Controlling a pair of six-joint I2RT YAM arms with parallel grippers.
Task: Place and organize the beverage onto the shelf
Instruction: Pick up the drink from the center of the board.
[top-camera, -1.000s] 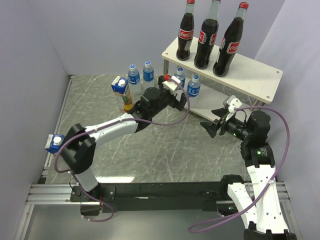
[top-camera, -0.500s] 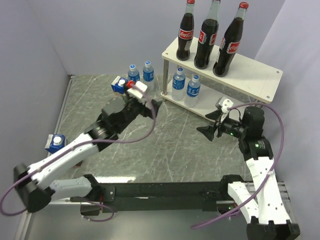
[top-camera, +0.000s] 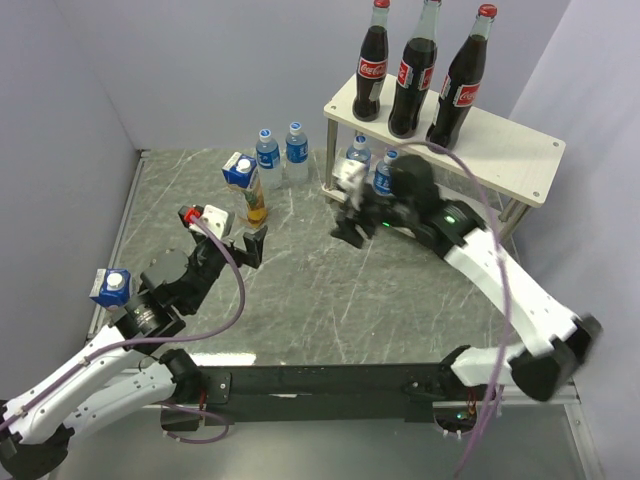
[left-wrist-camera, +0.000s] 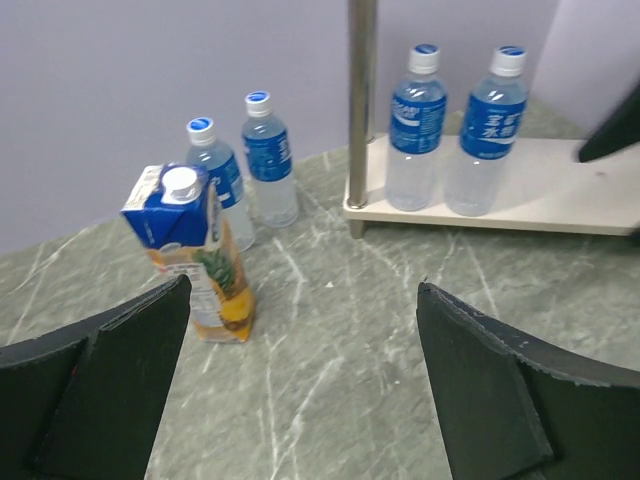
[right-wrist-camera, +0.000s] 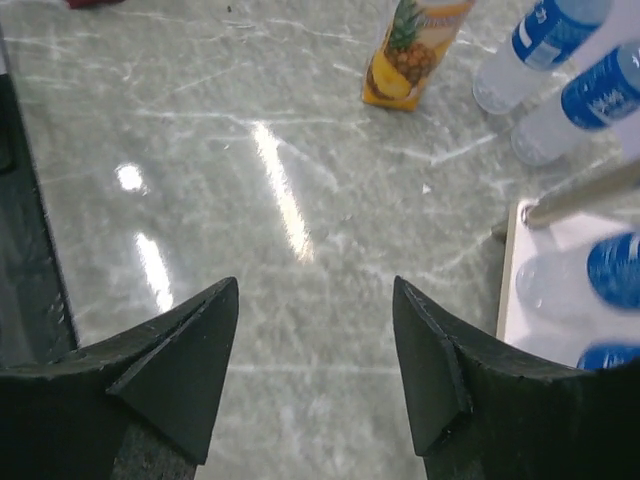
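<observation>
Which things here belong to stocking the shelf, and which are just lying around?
Job: shelf; cola bottles on its top board; water bottles on its lower board; loose water bottles on the table; standing juice carton; second carton at the left edge.
Just there: the arms' purple cables.

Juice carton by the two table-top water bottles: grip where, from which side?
I'd take the upright blue-topped pineapple juice carton across its flat side walls, mid-body, below the sloped gable. Come in level from the near, open side: two clear blue-labelled water bottles stand close behind it.
</observation>
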